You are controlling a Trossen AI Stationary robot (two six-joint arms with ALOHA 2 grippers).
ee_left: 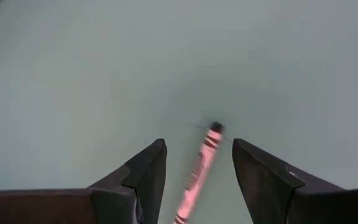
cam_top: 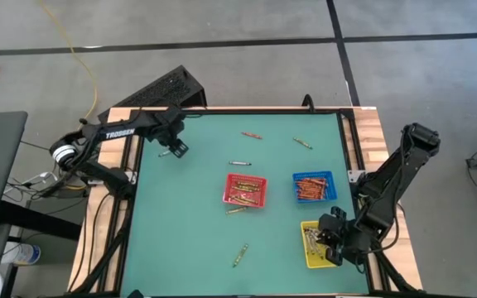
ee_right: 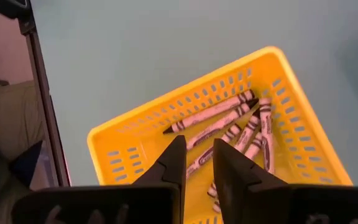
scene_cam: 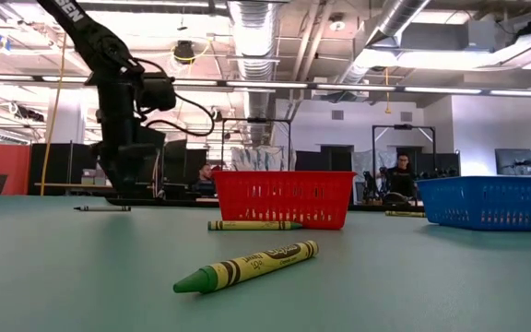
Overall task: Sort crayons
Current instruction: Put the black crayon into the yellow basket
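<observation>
Two dark robot arms are working over a green table (cam_top: 189, 240) scattered with crayons. The left gripper (ee_left: 196, 167) is hanging low over the table's far left part, its 2 fingers standing apart on either side of a pale pink crayon (ee_left: 199, 168) lying flat on the mat; the fingers are released and not touching it. The right gripper (ee_right: 197, 163) is hovering above the yellow basket (ee_right: 114, 146) at the table's near right edge, its fingers drawn close together with a narrow gap and nothing seen between them. Several pale, dark-tipped crayons (ee_right: 211, 112) are lying inside that basket. A red basket (cam_top: 245, 189) near the centre and a blue basket (cam_top: 314, 187) to its right are each holding crayons. Loose crayons are lying on the mat: a green crayon (scene_cam: 247, 266) close to the low camera, an olive one (scene_cam: 253, 225) just in front of the red basket, a grey one (cam_top: 239, 163) beyond that basket, and 2 more (cam_top: 252, 135) near the far edge. People are sitting in the room behind.
</observation>
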